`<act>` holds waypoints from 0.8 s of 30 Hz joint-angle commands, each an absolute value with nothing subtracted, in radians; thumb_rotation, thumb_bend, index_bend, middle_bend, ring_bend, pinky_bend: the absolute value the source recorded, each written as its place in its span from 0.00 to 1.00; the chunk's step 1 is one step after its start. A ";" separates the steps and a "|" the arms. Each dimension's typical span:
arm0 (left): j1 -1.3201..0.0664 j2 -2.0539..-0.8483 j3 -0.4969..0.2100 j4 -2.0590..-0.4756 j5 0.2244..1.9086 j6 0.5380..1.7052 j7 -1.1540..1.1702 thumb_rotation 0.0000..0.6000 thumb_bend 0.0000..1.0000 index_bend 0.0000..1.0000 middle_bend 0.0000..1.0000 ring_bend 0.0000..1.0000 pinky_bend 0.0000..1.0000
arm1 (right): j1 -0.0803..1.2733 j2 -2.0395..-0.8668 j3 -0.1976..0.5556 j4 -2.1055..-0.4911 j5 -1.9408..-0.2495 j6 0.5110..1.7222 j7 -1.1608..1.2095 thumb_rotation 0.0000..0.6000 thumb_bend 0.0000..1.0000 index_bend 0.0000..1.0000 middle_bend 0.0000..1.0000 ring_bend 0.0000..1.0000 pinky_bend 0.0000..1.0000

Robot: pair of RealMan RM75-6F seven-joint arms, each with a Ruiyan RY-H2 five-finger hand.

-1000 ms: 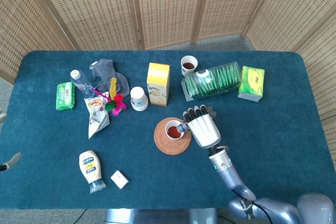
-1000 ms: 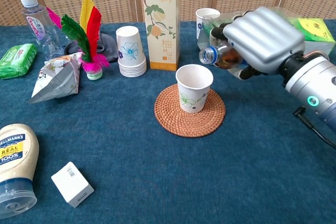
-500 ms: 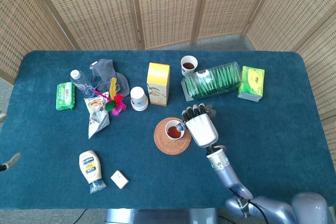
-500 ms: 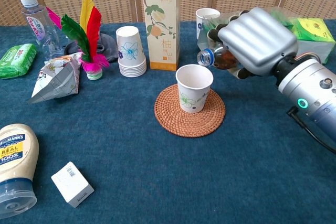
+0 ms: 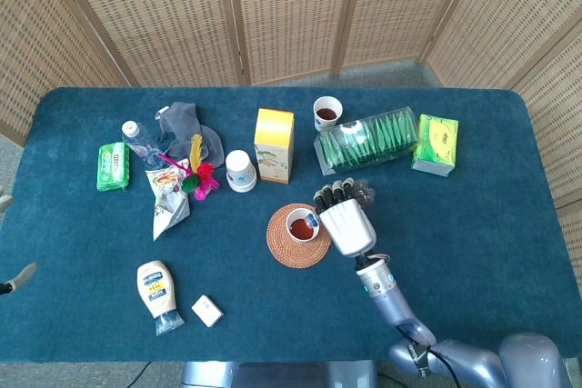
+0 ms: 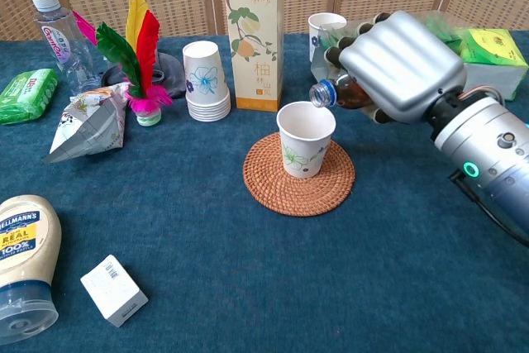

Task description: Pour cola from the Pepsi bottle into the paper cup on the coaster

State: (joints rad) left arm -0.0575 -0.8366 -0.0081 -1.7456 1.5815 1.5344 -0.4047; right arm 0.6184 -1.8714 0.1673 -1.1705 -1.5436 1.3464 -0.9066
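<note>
While right hand fingers clamp Pepsi bottle, bottle lies near-horizontal, mouth pointing at paper cup rim.

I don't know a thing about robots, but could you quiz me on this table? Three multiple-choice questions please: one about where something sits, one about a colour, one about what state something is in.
1. Where does the paper cup being filled stand?
A. on the round woven coaster
B. on the green pack
C. beside the mayonnaise

2. What colour is the tall juice carton?
A. red
B. yellow and cream
C. black

3. How is the Pepsi bottle held?
A. upright, capped
B. lying on the table
C. tipped, mouth at the cup's rim

Answers:
1 A, the paper cup sits on the coaster.
2 B, the carton shows it.
3 C, the right robot hand tilts the Pepsi bottle.
</note>
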 commanded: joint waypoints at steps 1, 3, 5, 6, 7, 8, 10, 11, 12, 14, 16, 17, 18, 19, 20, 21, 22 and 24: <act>-0.058 -0.836 -0.007 -1.746 1.583 1.532 -0.408 1.00 0.29 0.00 0.00 0.00 0.00 | 0.618 -1.884 0.167 -1.163 -1.545 1.353 -0.925 1.00 0.82 0.41 0.41 0.34 0.63; -0.059 -0.835 -0.007 -1.745 1.581 1.530 -0.409 1.00 0.29 0.00 0.00 0.00 0.00 | 0.620 -1.889 0.165 -1.155 -1.549 1.354 -0.934 1.00 0.83 0.41 0.41 0.34 0.63; -0.058 -0.834 -0.008 -1.745 1.579 1.531 -0.411 1.00 0.29 0.00 0.00 0.00 0.00 | 0.622 -1.891 0.163 -1.148 -1.554 1.354 -0.940 1.00 0.83 0.41 0.41 0.34 0.63; -0.058 -0.834 -0.009 -1.745 1.578 1.532 -0.411 1.00 0.29 0.00 0.00 0.00 0.00 | 0.624 -1.892 0.162 -1.144 -1.558 1.355 -0.944 1.00 0.83 0.41 0.41 0.34 0.63; -0.058 -0.835 -0.009 -1.744 1.578 1.532 -0.411 1.00 0.29 0.00 0.00 0.00 0.00 | 0.625 -1.892 0.160 -1.140 -1.563 1.355 -0.948 1.00 0.83 0.41 0.41 0.34 0.63; -0.058 -0.835 -0.009 -1.744 1.578 1.532 -0.411 1.00 0.29 0.00 0.00 0.00 0.00 | 0.627 -1.893 0.157 -1.134 -1.567 1.355 -0.951 1.00 0.83 0.41 0.41 0.34 0.63; -0.058 -0.834 -0.008 -1.744 1.579 1.530 -0.412 1.00 0.29 0.00 0.00 0.00 0.00 | 0.629 -1.893 0.154 -1.128 -1.571 1.351 -0.955 1.00 0.83 0.41 0.41 0.34 0.63; -0.059 -0.834 -0.008 -1.744 1.579 1.530 -0.412 1.00 0.29 0.00 0.00 0.00 0.00 | 0.630 -1.893 0.153 -1.125 -1.573 1.351 -0.958 1.00 0.83 0.41 0.41 0.34 0.63; -0.058 -0.834 -0.008 -1.745 1.579 1.530 -0.412 1.00 0.29 0.00 0.00 0.00 0.00 | 0.630 -1.894 0.152 -1.121 -1.575 1.351 -0.960 1.00 0.83 0.41 0.41 0.34 0.63; -0.058 -0.834 -0.008 -1.745 1.580 1.532 -0.412 1.00 0.29 0.00 0.00 0.00 0.00 | 0.631 -1.895 0.151 -1.115 -1.578 1.351 -0.962 1.00 0.83 0.41 0.41 0.34 0.63; -0.057 -0.834 -0.008 -1.745 1.581 1.534 -0.412 1.00 0.29 0.00 0.00 0.00 0.00 | 0.633 -1.894 0.148 -1.109 -1.585 1.351 -0.965 1.00 0.83 0.41 0.41 0.34 0.63; -0.056 -0.833 -0.008 -1.745 1.581 1.535 -0.412 1.00 0.29 0.00 0.00 0.00 0.00 | 0.633 -1.894 0.147 -1.106 -1.587 1.352 -0.966 1.00 0.83 0.41 0.41 0.34 0.63; -0.056 -0.834 -0.008 -1.745 1.581 1.535 -0.412 1.00 0.29 0.00 0.00 0.00 0.00 | 0.633 -1.894 0.147 -1.104 -1.588 1.353 -0.970 1.00 0.83 0.41 0.41 0.34 0.63; -0.056 -0.834 -0.008 -1.745 1.581 1.535 -0.412 1.00 0.29 0.00 0.00 0.00 0.00 | 0.633 -1.895 0.147 -1.102 -1.589 1.355 -0.974 1.00 0.84 0.41 0.41 0.34 0.63; -0.056 -0.834 -0.008 -1.746 1.581 1.535 -0.411 1.00 0.29 0.00 0.00 0.00 0.00 | 0.634 -1.896 0.148 -1.100 -1.590 1.355 -0.978 1.00 0.84 0.41 0.41 0.34 0.63; -0.056 -0.834 -0.008 -1.746 1.582 1.535 -0.410 1.00 0.29 0.00 0.00 0.00 0.00 | 0.634 -1.897 0.149 -1.099 -1.590 1.354 -0.980 1.00 0.84 0.41 0.41 0.34 0.63; -0.057 -0.834 -0.007 -1.746 1.583 1.534 -0.410 1.00 0.29 0.00 0.00 0.00 0.00 | 0.635 -1.897 0.150 -1.099 -1.590 1.354 -0.982 1.00 0.84 0.41 0.41 0.34 0.63; -0.057 -0.834 -0.007 -1.746 1.583 1.533 -0.409 1.00 0.29 0.00 0.00 0.00 0.00 | 0.635 -1.898 0.152 -1.099 -1.589 1.354 -0.983 1.00 0.84 0.41 0.41 0.34 0.63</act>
State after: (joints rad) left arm -0.0569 -0.8338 -0.0068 -1.7459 1.5833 1.5329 -0.4093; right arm 0.6354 -1.8978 0.1524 -1.0988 -1.5890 1.3543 -0.9833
